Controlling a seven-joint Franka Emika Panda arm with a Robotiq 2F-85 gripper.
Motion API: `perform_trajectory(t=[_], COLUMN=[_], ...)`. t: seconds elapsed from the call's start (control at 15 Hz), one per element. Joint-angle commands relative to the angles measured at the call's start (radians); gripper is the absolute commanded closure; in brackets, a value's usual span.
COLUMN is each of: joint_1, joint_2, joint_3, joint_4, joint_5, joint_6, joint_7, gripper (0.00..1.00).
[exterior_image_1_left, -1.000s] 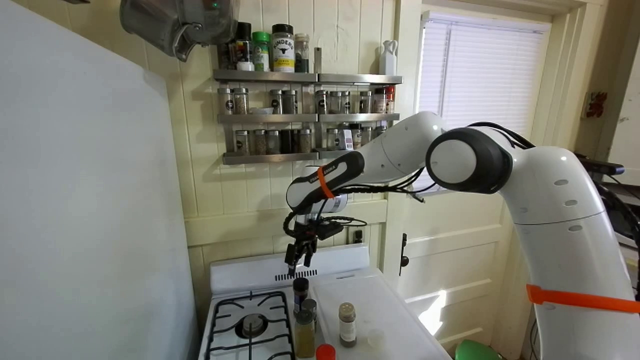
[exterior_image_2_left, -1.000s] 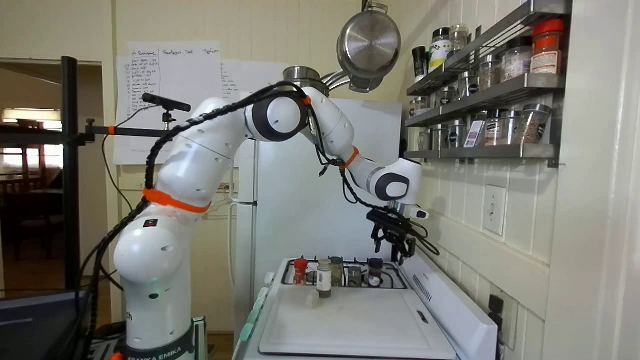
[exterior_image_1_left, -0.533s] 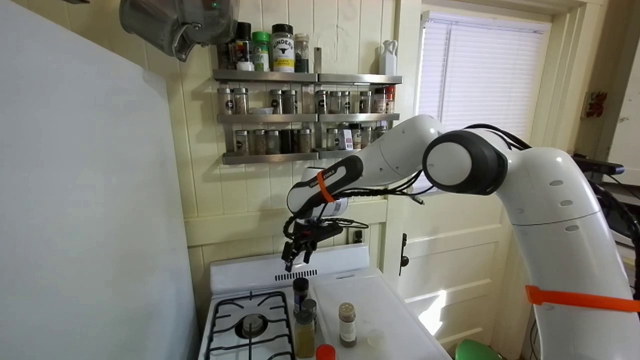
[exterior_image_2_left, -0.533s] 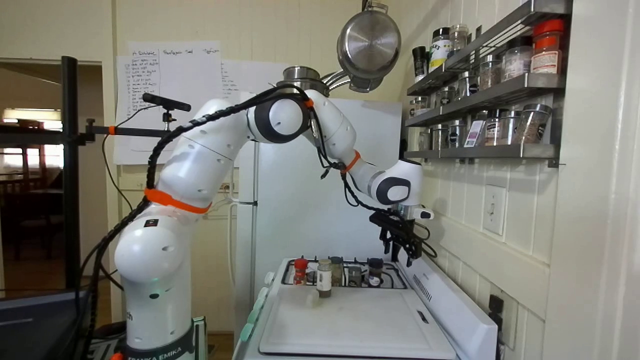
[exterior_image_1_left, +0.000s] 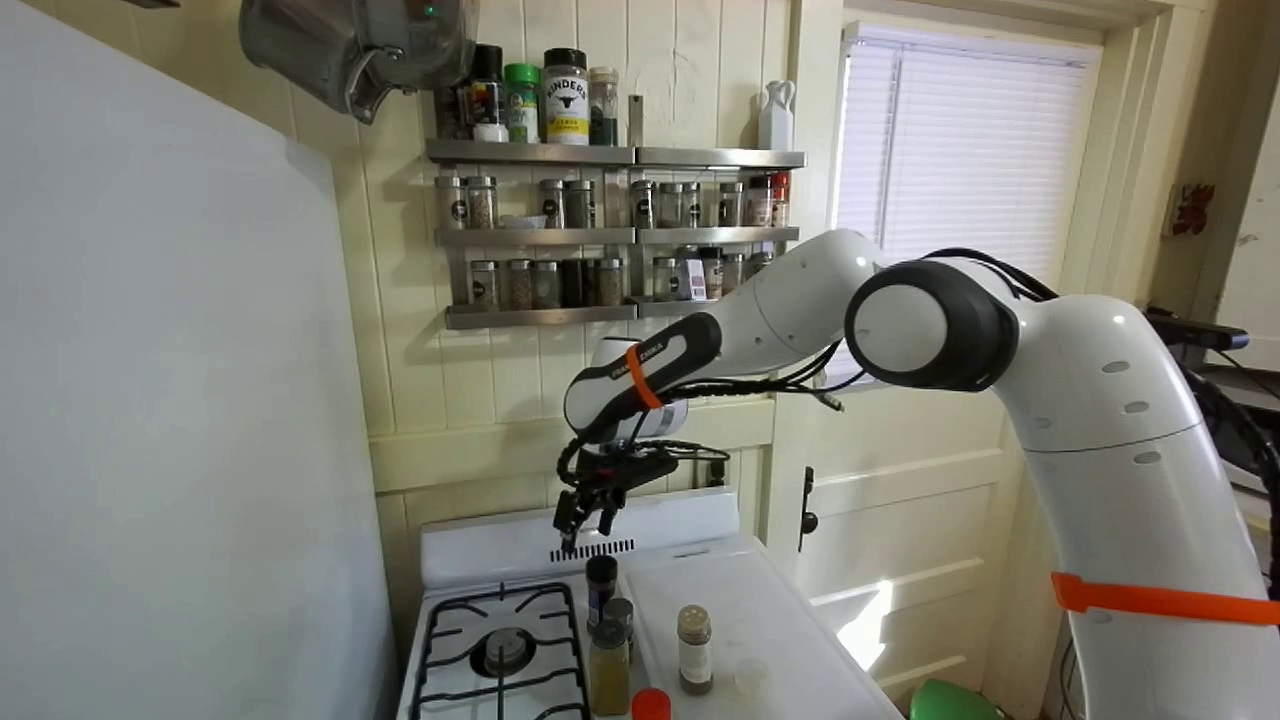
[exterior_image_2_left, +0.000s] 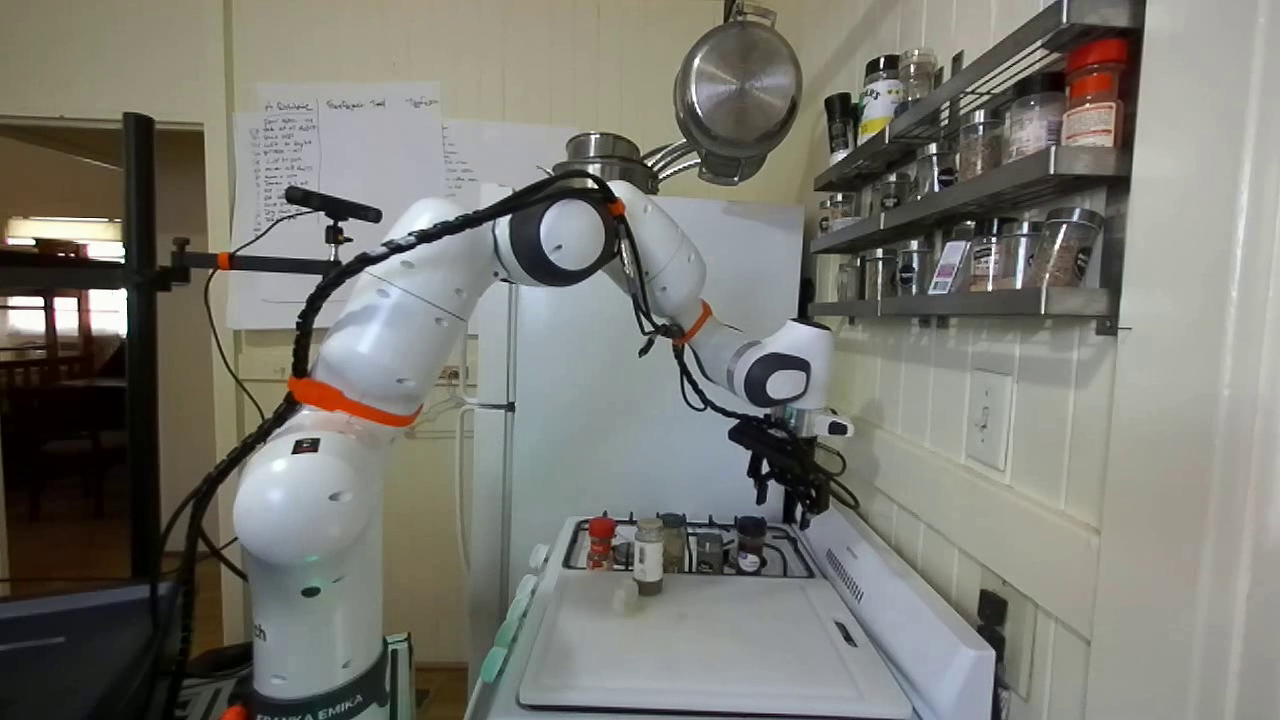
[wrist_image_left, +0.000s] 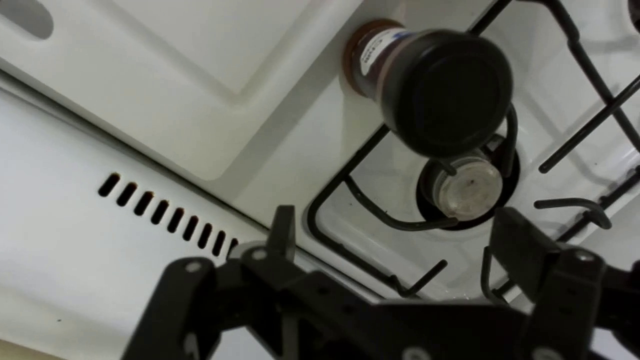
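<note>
The gripper (wrist_image_left: 395, 230) I'm watching hangs above the black-capped spice jar (exterior_image_1_left: 601, 590), on the side of it nearest the backguard (exterior_image_2_left: 900, 610), its fingers spread wide. That jar stands upright beside the burner grate (exterior_image_1_left: 500, 680). A smaller jar (exterior_image_2_left: 709, 553) is just beside it; a tan-topped shaker (exterior_image_1_left: 694, 655) stands farther off on the white cover (exterior_image_2_left: 720, 645).

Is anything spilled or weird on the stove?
No spill shows. The black-capped bottle and other spice bottles stand upright on the stove instead of the wall shelves, a little odd. One pale thing on the white cover is too unclear to name.
</note>
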Motion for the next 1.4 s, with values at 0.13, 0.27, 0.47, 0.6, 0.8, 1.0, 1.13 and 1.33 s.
perform_trajectory(t=[0.13,0.27,0.47,0.6,0.8,1.0,1.13,1.33], joint_1=[0.005,0.007,0.007,0.007,0.008,0.009,0.011,0.011], joint_2=[-0.014,-0.016,-0.013,-0.015,-0.020,-0.023,-0.025,-0.027], joint_3=[0.018,0.019,0.019,0.020,0.022,0.022,0.020,0.018], joint_4=[-0.017,-0.022,-0.026,-0.033,-0.048,-0.057,-0.059,-0.062], joint_5=[-0.001,-0.005,-0.004,-0.004,-0.002,-0.005,-0.007,-0.006], joint_6=[-0.069,-0.074,-0.078,-0.080,-0.084,-0.093,-0.102,-0.115], joint_7=[0.002,0.005,0.004,0.003,0.001,0.005,0.011,0.020], gripper=[0.00,0.00,0.00,0.00,0.00,0.00,0.00,0.00])
